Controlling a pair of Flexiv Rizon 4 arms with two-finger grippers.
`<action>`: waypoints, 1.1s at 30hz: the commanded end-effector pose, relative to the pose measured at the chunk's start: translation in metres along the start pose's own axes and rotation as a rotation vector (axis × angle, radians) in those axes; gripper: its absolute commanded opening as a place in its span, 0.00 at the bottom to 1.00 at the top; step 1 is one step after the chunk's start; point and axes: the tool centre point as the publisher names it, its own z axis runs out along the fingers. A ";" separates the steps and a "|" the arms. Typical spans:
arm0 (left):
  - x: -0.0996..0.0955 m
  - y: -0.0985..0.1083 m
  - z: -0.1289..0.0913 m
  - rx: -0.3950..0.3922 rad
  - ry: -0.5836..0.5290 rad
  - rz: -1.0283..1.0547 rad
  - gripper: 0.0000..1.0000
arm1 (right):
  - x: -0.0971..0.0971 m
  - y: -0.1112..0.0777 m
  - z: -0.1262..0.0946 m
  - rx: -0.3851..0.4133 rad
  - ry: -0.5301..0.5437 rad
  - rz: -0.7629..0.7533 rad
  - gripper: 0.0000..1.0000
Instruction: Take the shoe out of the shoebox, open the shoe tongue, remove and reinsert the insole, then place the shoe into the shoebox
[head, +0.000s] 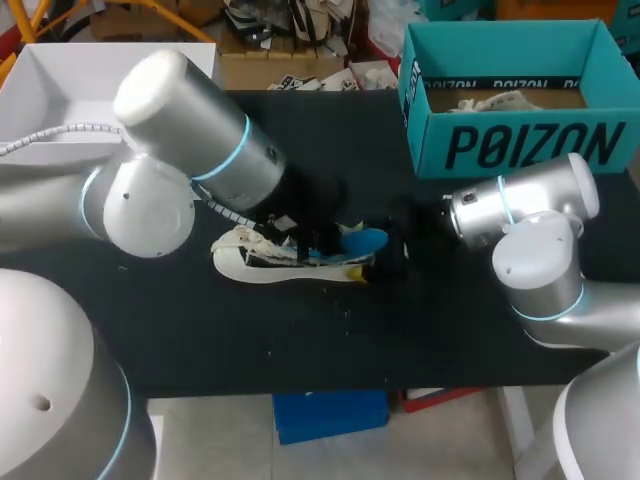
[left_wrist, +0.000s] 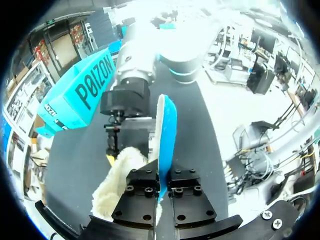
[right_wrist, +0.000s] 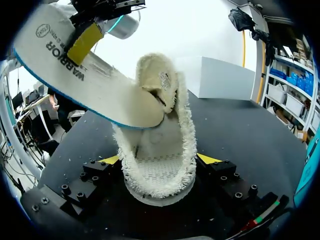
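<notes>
The fluffy white slip-on shoe lies in the middle of the black table. It is out of the teal cardboard shoebox, which sits at about 2 o'clock from it. The right gripper has its jaws clamped on the shoe's two sides, likely to stop it sliding. The left gripper pinches the flat white insole with a blue underside. The insole is slanted, one end in the shoe's mouth, so it can slide along inside.

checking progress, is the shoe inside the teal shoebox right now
No, the shoe lies on the black table, well apart from the teal shoebox.
</notes>
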 end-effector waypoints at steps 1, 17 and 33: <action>0.004 -0.016 -0.030 0.120 0.106 -0.033 0.00 | 0.002 -0.003 0.000 0.001 0.000 0.001 0.00; 0.013 -0.074 -0.083 0.385 0.205 -0.241 0.00 | 0.002 -0.003 0.000 0.001 0.000 0.001 0.00; 0.013 -0.074 -0.083 0.385 0.205 -0.241 0.00 | 0.002 -0.003 0.000 0.001 0.000 0.001 0.00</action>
